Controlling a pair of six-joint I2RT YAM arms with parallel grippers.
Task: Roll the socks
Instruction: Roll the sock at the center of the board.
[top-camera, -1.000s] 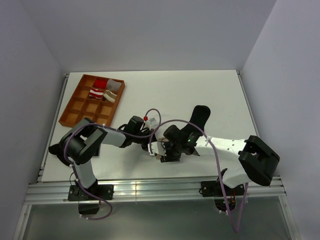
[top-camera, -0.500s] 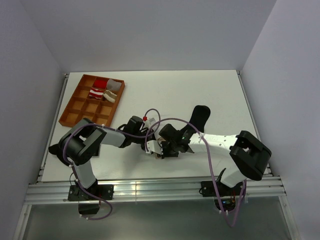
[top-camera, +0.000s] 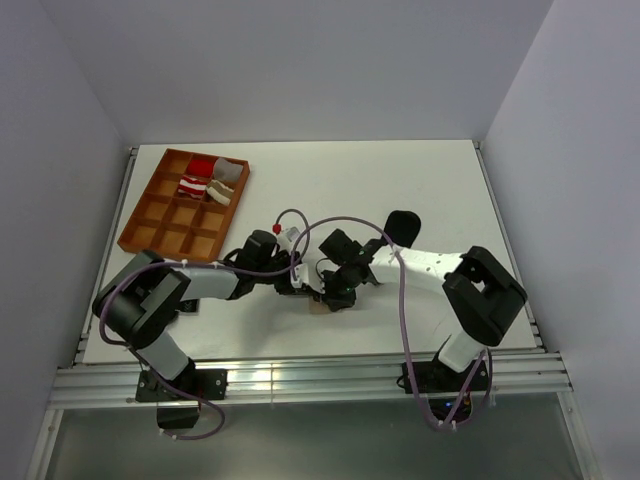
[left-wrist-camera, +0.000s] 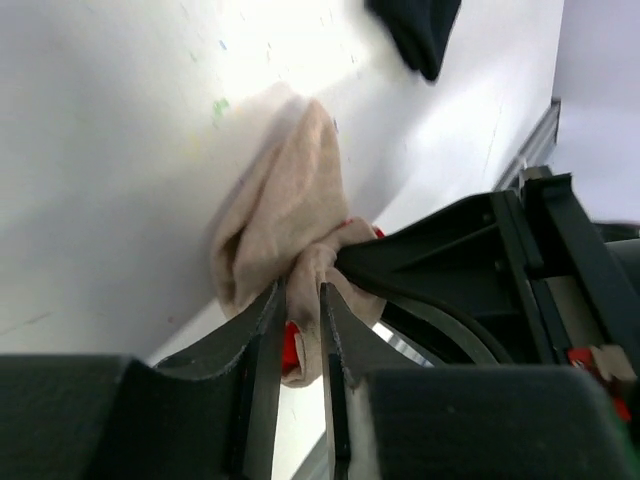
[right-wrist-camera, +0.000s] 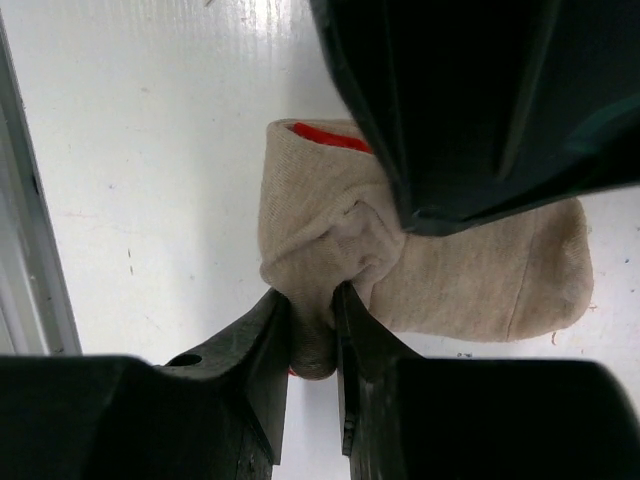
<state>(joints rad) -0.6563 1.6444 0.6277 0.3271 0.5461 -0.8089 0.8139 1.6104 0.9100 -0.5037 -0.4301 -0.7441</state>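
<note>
A beige knitted sock with a red band (right-wrist-camera: 470, 270) lies bunched on the white desk (top-camera: 350, 180), around the middle from left to right and on the near half. Both arms meet over it. The left gripper (left-wrist-camera: 300, 295) has its fingers drawn narrow, just over the beige fabric with nothing between them. The right gripper (right-wrist-camera: 312, 300) comes in from the opposite side, and its fingers are likewise close together, clamped on a gathered edge of the same sock. The two grippers are almost touching, with the sock pulled into a wrinkled lump between them. Part of it rests on the desk, and the red band shows at one end.

A black sock (top-camera: 403, 225) lies flat on the desk to the right of the grippers and a little farther back, apart from the beige one. At the far left stands a brown wooden tray with square compartments (top-camera: 158, 217). Its far compartments hold a red-and-white rolled sock (top-camera: 197, 178) and a pale rolled sock (top-camera: 226, 182) beside it.
</note>
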